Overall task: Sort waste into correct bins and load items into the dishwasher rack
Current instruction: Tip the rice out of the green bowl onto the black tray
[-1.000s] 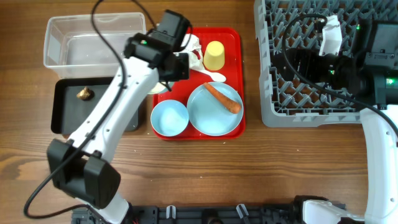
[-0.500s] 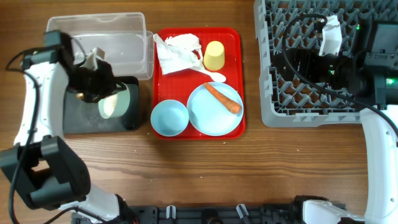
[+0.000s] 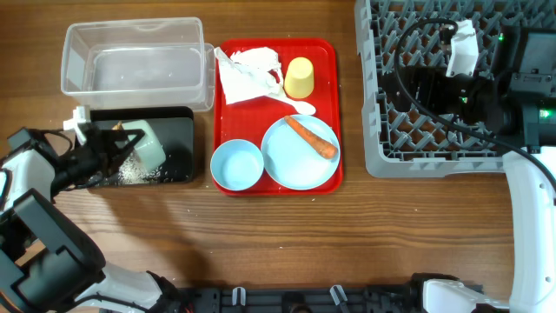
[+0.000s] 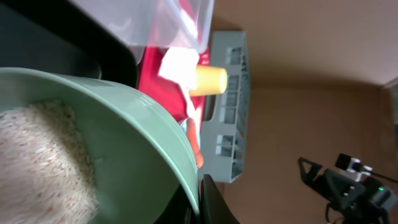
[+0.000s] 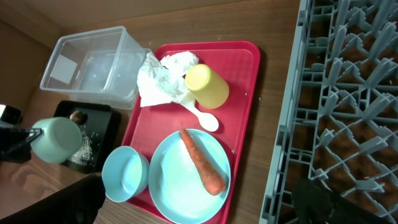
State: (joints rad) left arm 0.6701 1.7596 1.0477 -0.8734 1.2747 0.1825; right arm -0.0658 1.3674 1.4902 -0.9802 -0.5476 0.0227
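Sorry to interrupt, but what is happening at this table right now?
The left gripper holds a pale green bowl tipped over the black tub, where rice lies scattered. The right gripper hangs open above the dishwasher rack, empty. The carrot, plate, napkins, yellow cup, spoon and second bowl sit on the red tray.

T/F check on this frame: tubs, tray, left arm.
The orange carrot piece lies on the pale blue round plate. True.
The crumpled white paper napkins are in the clear plastic tub. False: they lie on the flat red tray.
The left pincer holds a pale green bowl tilted over the shallow black tub. True.
The yellow cup stands in the grey dishwasher rack. False: it is on the red tray.
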